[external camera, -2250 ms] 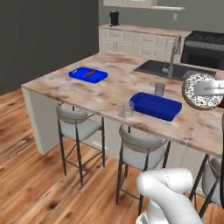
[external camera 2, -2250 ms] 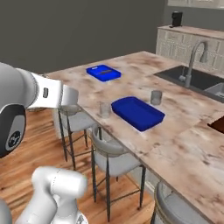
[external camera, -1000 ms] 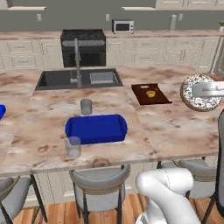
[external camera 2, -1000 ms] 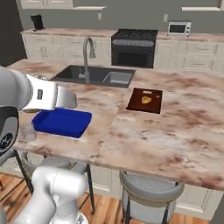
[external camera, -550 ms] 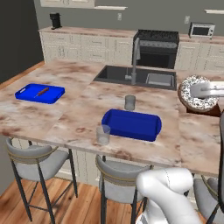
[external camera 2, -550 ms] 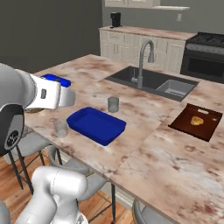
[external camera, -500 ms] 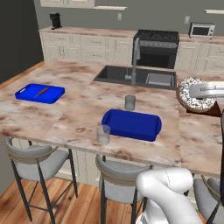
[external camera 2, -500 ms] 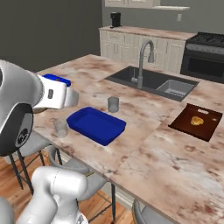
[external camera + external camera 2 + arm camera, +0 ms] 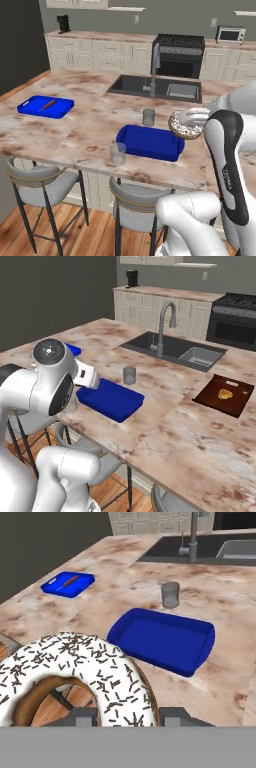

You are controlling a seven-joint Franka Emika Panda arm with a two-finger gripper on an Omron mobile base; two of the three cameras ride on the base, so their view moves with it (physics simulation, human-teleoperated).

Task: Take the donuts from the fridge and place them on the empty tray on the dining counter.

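The tool (image 9: pixel 184 120) is clenched on the white speckled donut (image 9: pixel 75 667), held on edge in the air just beside the right end of the deep blue tray (image 9: pixel 150 142), apart from it. The tray's long axis runs along the marble worktop (image 9: pixel 85 100), near its stool-side edge. A glass (image 9: pixel 118 153) stands before it, another (image 9: pixel 148 117) behind. Farther off lie a flatter blue tray (image 9: pixel 45 106), the sink (image 9: pixel 155 89) and cream cabinets (image 9: pixel 95 52).

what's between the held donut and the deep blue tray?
Nothing: in the hand view only bare marble counter lies between the white speckled donut and the deep blue tray. The glass stands beyond the tray.
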